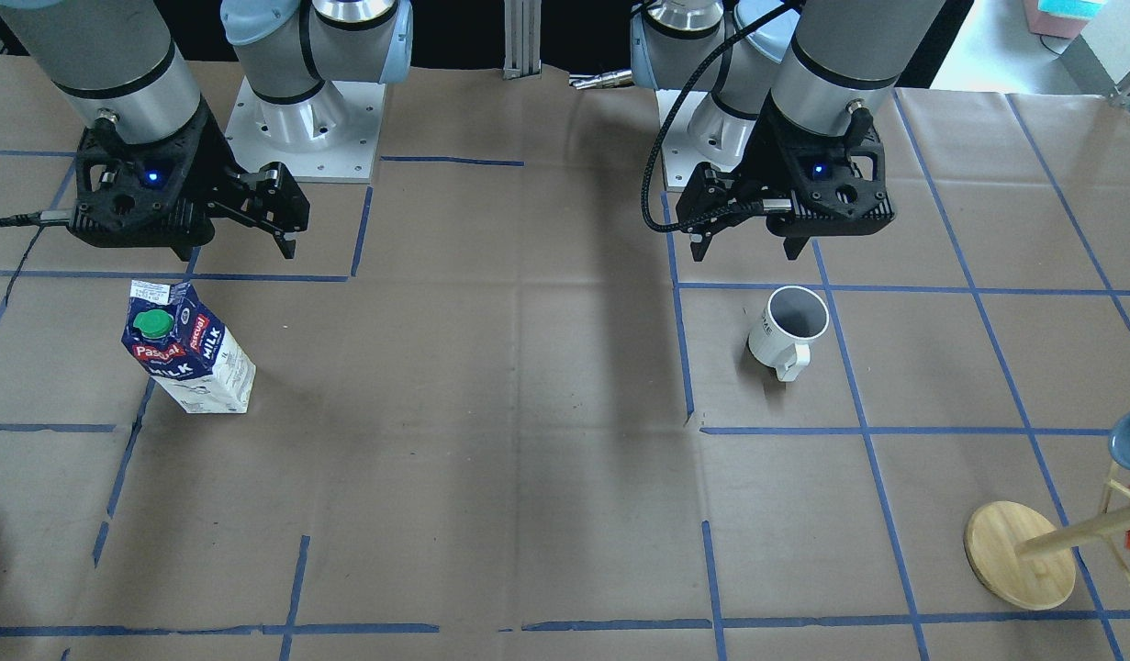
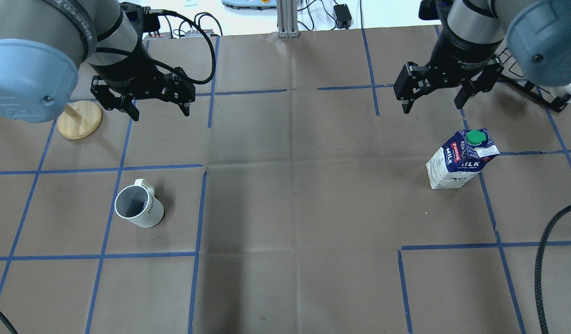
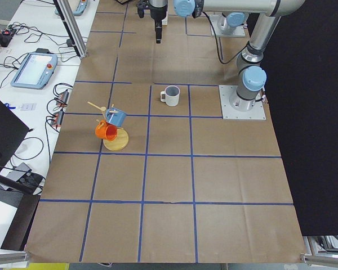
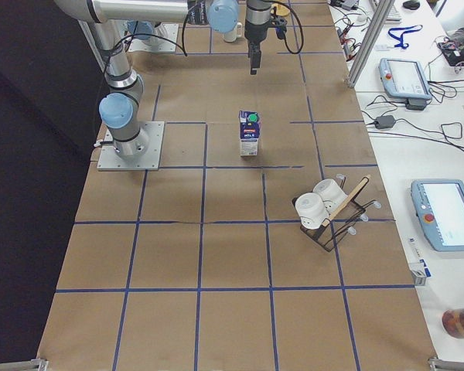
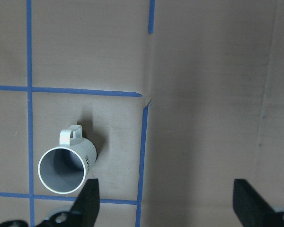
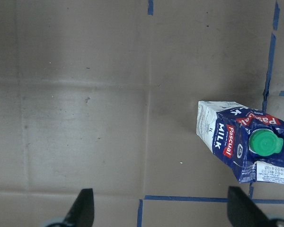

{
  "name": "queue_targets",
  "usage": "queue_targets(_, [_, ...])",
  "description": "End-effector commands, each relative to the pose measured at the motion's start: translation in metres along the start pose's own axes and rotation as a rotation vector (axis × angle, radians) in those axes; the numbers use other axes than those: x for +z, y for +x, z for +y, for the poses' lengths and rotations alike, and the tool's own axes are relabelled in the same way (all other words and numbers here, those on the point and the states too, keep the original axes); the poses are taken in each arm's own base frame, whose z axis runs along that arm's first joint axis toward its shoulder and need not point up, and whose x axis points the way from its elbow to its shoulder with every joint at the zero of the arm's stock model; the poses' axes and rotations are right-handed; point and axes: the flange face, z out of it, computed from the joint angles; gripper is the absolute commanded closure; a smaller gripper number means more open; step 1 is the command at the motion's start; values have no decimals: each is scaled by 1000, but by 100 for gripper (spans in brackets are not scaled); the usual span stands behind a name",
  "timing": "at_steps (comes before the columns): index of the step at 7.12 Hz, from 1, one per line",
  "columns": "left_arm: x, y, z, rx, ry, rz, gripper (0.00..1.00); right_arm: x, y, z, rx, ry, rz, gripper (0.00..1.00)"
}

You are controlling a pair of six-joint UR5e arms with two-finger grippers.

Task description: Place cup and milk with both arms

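cup (image 2: 139, 206) lettering: way too tiny to read
mug tree (image 1: 1021, 554): well apart from the cup, top chopped off by the edge
left gripper (image 5: 166, 201) fingers (image 5: 87, 203): just tips showing beside cup

Brown paper, blue grid, a few bright spots
The table cover (image 2: 285, 208) is dull brown, crossed by blue tape lines (image 2: 81, 170). The milk (image 2: 454, 164) is dark blue and white with a red band and green cap (image 2: 474, 137); the cup (image 2: 148, 214) is white outside, grey inside, its dark lettering perhaps black.
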Motion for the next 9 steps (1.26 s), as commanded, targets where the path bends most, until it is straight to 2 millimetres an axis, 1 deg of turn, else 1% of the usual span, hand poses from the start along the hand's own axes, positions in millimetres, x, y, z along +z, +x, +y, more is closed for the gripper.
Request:
queue_targets(1, [14, 1, 0, -3, -29, 4, 0, 0, 0, 0, 0, -1, -1, 0])
queue_targets(3, [17, 0, 1, -3, -37, 3, 0, 0, 0, 0, 0, -1, -1, 0])
queue_targets(6, [11, -1, 5, -3, -25, -10, 0, 0, 0, 0, 0, 1, -2, 0])
queue_targets(9, [9, -2, 5, -3, -18, -11, 0, 0, 0, 0, 0, -1, -2, 0])
